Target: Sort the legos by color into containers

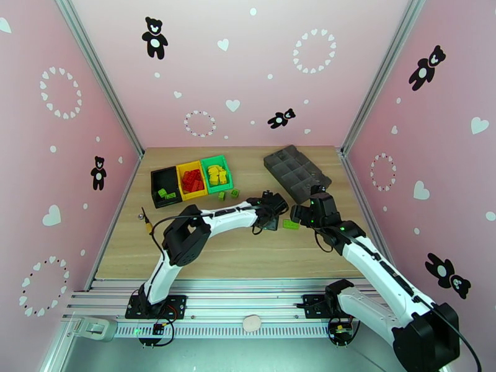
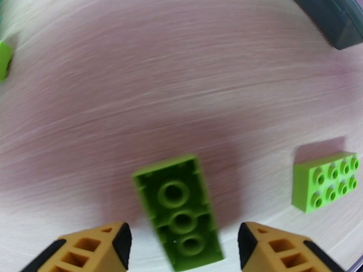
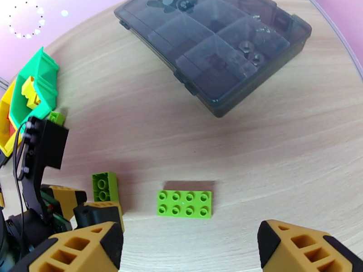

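An upside-down green lego (image 2: pixel 179 214) lies on the table between the fingers of my left gripper (image 2: pixel 186 250), which is open, with a gap on each side of the brick. A studs-up green lego (image 3: pixel 185 203) lies just ahead of my open right gripper (image 3: pixel 190 255), which holds nothing. In the top view the left gripper (image 1: pixel 271 213) and right gripper (image 1: pixel 302 213) are close together at mid-table, with that green lego (image 1: pixel 290 224) between them. The containers sit back left: a black bin (image 1: pixel 162 178) with green bricks, a yellow bin (image 1: pixel 191 165) with red ones, and a green bin (image 1: pixel 227 172) with yellow ones.
A dark grey compartment tray (image 1: pixel 296 172) lies back right, close behind the right gripper. Two more green bricks (image 1: pixel 221 196) (image 1: pixel 235 193) lie just in front of the green bin. A small yellow-tipped item (image 1: pixel 147 225) lies near the table's left edge.
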Robot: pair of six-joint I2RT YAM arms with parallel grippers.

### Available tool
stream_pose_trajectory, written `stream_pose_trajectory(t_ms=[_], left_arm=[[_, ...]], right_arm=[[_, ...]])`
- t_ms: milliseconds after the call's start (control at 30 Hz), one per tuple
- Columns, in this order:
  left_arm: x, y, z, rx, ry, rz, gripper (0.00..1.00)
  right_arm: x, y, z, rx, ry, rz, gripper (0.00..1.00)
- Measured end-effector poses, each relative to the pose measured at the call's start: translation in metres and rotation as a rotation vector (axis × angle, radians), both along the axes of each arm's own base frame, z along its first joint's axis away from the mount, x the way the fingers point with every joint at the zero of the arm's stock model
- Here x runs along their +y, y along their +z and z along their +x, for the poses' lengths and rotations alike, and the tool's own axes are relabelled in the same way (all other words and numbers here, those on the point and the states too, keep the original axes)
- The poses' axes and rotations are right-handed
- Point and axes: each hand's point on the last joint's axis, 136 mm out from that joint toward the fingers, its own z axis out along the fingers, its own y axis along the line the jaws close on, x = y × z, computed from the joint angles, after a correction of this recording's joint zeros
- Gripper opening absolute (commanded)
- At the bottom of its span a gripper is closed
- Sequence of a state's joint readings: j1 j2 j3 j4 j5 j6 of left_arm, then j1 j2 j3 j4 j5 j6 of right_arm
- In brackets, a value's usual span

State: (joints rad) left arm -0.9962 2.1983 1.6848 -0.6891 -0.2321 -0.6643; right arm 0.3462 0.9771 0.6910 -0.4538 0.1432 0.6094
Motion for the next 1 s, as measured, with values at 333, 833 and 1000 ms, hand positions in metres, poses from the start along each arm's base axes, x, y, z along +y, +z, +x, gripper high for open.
stream_pose_trajectory(t_ms=[333,833,1000], left_arm=[[0.007,-0.008,-0.002,-0.006,0.005,0.058,0.28],[0.067,0.071,0.016,-0.11,0.08,0.011,0.23],[0.12,0.1,0.04,-0.152,0.174,-0.011,0.23]], right_arm=[[0.0,0.0,-0.001,-0.002,0.003,0.003,0.82],[0.041,-0.009,0.004,-0.003,0.164,0.145,0.8],[0.075,-0.029,0.008,0.075,0.268,0.182,0.78]])
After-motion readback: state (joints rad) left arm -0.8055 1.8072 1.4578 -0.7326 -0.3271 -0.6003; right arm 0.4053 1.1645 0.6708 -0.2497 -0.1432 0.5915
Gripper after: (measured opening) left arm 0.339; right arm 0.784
